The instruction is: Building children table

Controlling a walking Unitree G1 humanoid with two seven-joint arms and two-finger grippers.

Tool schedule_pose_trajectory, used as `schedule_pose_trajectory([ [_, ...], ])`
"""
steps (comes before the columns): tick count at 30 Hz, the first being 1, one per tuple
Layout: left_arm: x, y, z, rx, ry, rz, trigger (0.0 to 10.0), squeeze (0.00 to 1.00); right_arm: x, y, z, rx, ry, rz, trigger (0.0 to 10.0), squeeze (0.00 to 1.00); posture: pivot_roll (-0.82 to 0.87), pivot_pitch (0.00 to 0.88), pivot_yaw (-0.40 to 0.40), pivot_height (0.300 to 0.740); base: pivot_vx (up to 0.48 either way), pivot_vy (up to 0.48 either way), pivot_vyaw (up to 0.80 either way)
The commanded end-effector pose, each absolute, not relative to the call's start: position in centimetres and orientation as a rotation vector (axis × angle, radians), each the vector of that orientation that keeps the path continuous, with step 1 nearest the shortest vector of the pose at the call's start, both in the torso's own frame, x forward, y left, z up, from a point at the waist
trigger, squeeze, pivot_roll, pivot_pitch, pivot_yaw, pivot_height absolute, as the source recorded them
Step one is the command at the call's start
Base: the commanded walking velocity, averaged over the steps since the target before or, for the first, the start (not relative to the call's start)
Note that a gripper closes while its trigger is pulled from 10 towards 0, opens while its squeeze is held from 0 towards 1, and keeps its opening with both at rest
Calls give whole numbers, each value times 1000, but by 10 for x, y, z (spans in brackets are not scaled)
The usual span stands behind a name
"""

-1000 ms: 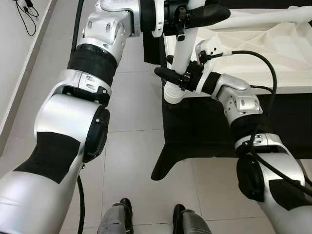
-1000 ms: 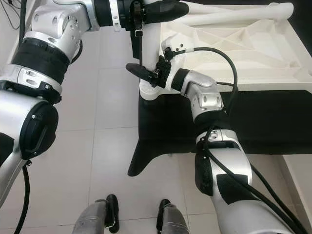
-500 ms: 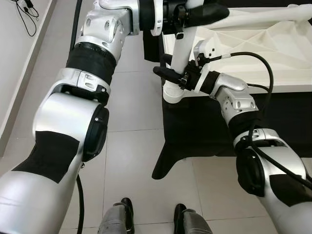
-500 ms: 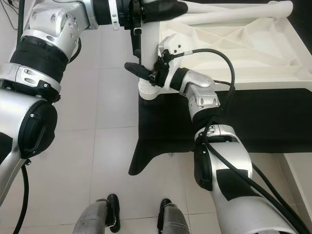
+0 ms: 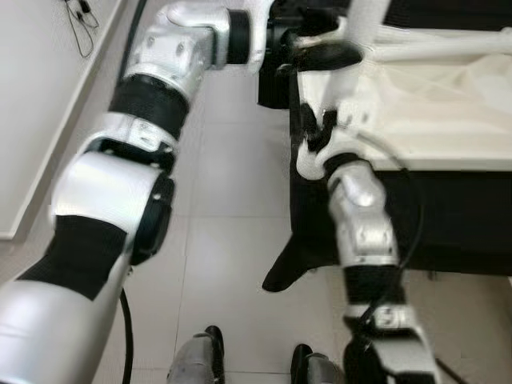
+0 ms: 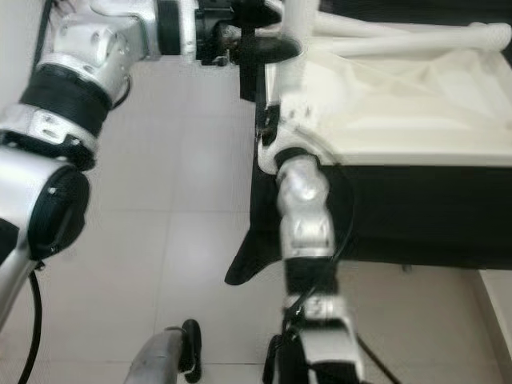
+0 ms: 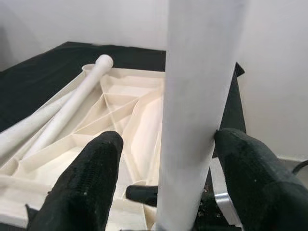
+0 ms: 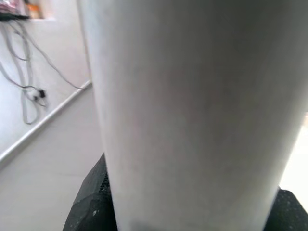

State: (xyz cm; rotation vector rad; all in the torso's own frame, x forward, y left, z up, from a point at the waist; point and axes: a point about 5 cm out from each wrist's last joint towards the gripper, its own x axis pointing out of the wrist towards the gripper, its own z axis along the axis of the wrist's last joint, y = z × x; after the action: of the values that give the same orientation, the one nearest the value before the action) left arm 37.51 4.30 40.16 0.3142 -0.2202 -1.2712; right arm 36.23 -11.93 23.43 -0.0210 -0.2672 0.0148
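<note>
Here, at the near left corner of the upturned white tabletop [image 6: 416, 96], a white table leg [image 7: 197, 110] stands upright, gripped by the right arm only. Left end effector [image 7: 166, 159]: its two black fingers [image 7: 91, 178] lie on opposite sides of the leg's upper part, spread apart, so it is open around the leg; in the head views it reaches in from the left, well above the tabletop's corner [image 5: 320, 50]. Right end effector [image 5: 312, 136]: it sits lower on the same leg, near the leg's foot at the tabletop's corner; the right wrist view shows the leg [image 8: 192, 115] pressed close between black finger pads [image 8: 91, 207], so it is clenched on the leg. The tabletop lies underside up on a black cloth [image 6: 400, 216] that hangs toward the tiled floor [image 5: 232, 232]. Two more white legs [image 7: 72, 106] lie along the tabletop's far edge. Head views are blurred.
</note>
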Motion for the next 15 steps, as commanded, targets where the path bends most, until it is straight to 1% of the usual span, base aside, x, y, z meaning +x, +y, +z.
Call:
schedule_pose_trajectory([
  [1, 373, 36, 399, 334, -208, -1294, 10000, 0, 371, -118, 191, -22, -64, 16, 0, 0, 115, 250, 17, 740, 0, 0, 0],
  [7, 373, 33, 403, 338, -229, -1287, 10000, 0, 380, -120, 203, -36, -100, 17, 0, 0, 108, 254, 26, 740, 0, 0, 0],
  [11, 374, 33, 399, 348, -222, -1290, 10000, 0, 366, -120, 205, -26, -64, -65, 0, 0, 109, 257, 28, 740, 0, 0, 0],
  [15, 375, 36, 396, 356, -215, -1291, 10000, 0, 366, -124, 210, 9, -91, -89, 0, 0, 108, 261, 27, 740, 0, 0, 0],
])
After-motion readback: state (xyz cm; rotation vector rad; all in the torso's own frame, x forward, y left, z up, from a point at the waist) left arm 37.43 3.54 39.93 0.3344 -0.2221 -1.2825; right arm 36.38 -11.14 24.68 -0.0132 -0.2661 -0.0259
